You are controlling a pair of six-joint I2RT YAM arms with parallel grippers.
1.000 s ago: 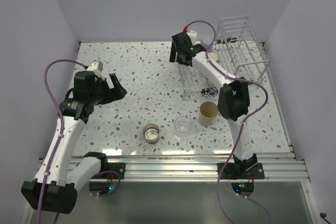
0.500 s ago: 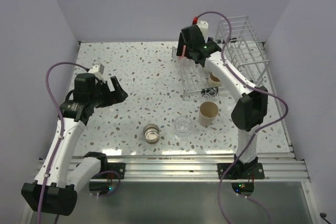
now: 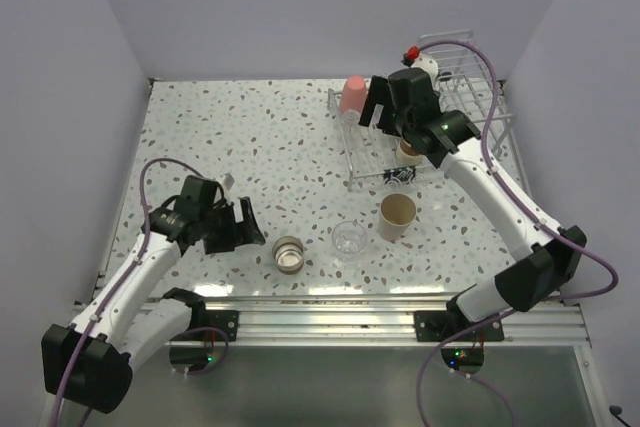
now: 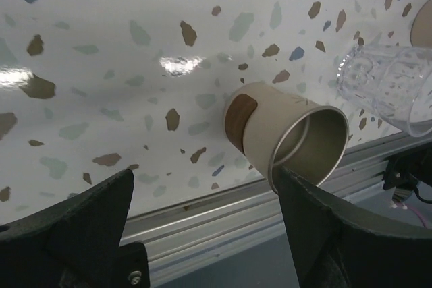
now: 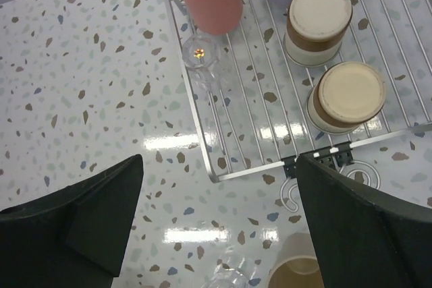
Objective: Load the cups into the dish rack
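Brown cup (image 3: pixel 289 253) stands upright, mouth up, just ahead of the left gripper (image 3: pixel 251 230), jaws wide and empty, clearly the nearer arm.

The white speckled table (image 3: pixel 250 137) carries three loose cups near its front edge, all mouth up: a brownish metallic cup (image 3: pixel 289 253), a clear cup (image 3: pixel 348 239) just right of it, and a taller beige cup (image 3: pixel 397 216) further right. The wire dish rack (image 3: pixel 465 87) stands at the far right corner.
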